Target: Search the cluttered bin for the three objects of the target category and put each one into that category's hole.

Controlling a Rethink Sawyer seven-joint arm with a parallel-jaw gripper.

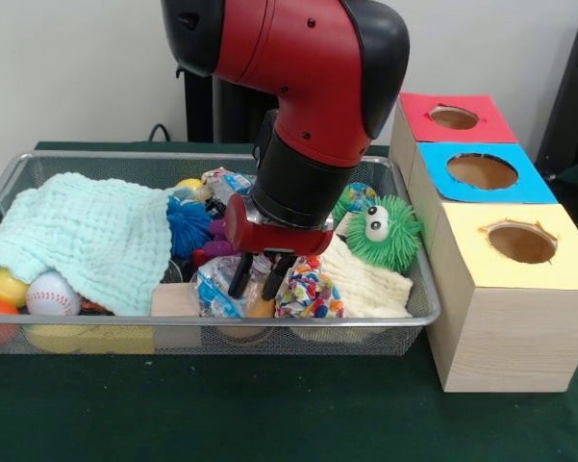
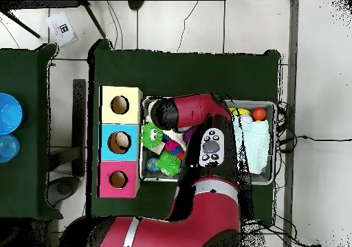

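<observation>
Low over the bin's (image 1: 418, 313) front edge, claw (image 1: 260, 277) hangs open above a crinkly packet (image 1: 214, 289); grasp step, needs descent and closing.

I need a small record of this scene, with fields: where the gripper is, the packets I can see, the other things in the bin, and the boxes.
gripper: lowered into the bin, fingers apart, near its front middle
packets: one beside the gripper, another behind the arm
cloths: pale green cloth, cream cloth
toys: green fuzzy toy with eyes, blue spiky ball, baseball, confetti bundle
boxes: red, blue, yellow, each with a hole
</observation>
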